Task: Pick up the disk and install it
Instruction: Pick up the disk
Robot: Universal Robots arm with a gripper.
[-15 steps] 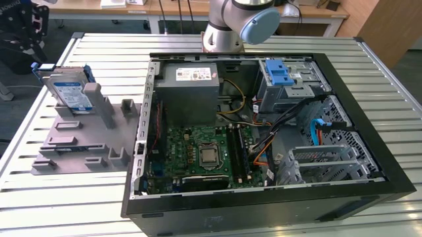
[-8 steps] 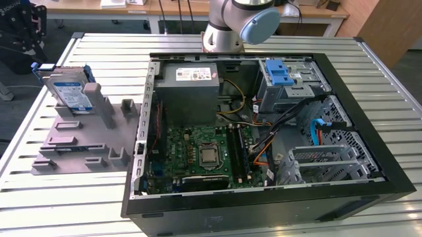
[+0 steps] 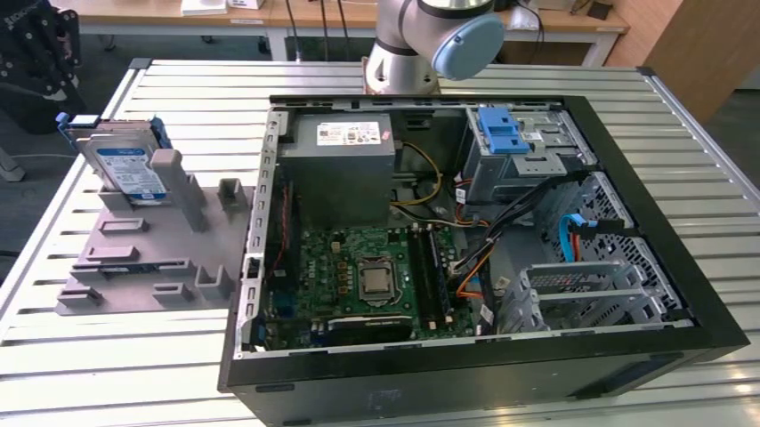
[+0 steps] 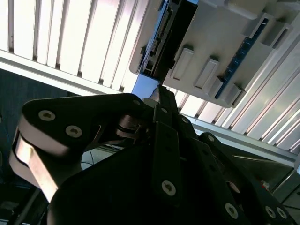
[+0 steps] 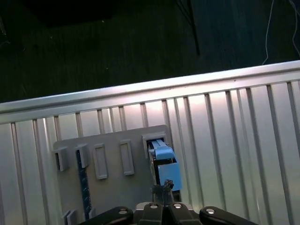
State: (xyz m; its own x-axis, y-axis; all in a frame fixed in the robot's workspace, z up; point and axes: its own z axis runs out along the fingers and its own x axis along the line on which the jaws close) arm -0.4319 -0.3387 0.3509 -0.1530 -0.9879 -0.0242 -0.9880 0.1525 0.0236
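Observation:
The disk (image 3: 125, 167), silver-grey with a blue-and-white label and blue rails, stands on edge in a grey holder (image 3: 155, 258) on the table at the exterior view's left. In the first wrist view I look down on the disk's blue edge (image 5: 164, 165) in its slot of the holder (image 5: 112, 187). My gripper (image 5: 162, 190) hangs above it, apart from it, shut with nothing between its fingertips. The second wrist view has the black gripper (image 4: 159, 93) close to the disk's dark connector edge (image 4: 168, 37).
An open black computer case (image 3: 665, 222) lies on the slatted metal table (image 3: 700, 133). Inside are a grey power supply (image 3: 344, 160), a green motherboard (image 3: 368, 276) and a metal drive bay with a blue latch (image 3: 505, 133). The arm's base (image 3: 410, 53) stands behind the case.

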